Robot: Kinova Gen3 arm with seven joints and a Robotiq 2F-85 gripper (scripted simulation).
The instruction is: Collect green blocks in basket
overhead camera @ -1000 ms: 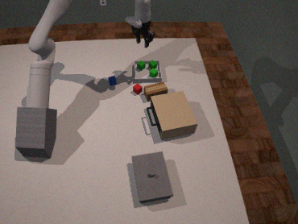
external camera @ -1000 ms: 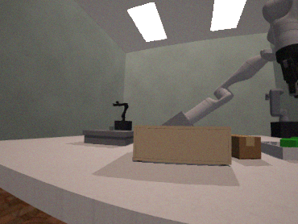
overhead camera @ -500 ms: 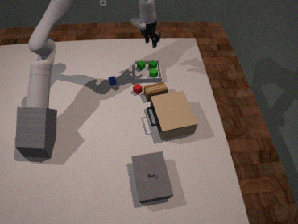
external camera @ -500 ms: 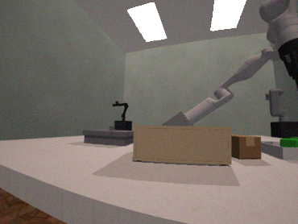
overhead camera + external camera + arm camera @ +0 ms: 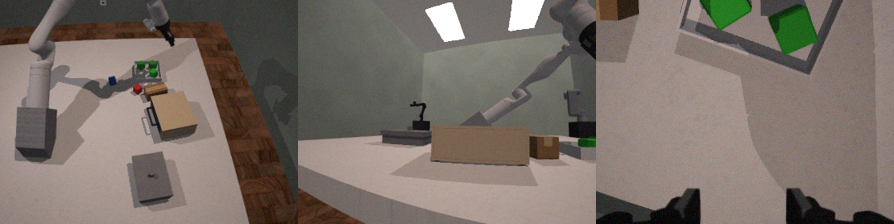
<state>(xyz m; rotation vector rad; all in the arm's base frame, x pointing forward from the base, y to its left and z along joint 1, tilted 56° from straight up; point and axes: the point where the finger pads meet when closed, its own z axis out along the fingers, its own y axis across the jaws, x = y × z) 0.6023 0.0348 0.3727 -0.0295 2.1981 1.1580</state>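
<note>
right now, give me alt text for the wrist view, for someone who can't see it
Two green blocks sit inside a gray basket at the top edge. Below, the open gripper's fingertips have nothing between them; a brown object is cut off top left.

Smooth pale grey arm [image 5: 39, 82] [image 5: 545, 69], rounded bulging joints, thin seam ring near its lower end, black jaws [image 5: 171, 43], apparently blocky fingertips.
</note>
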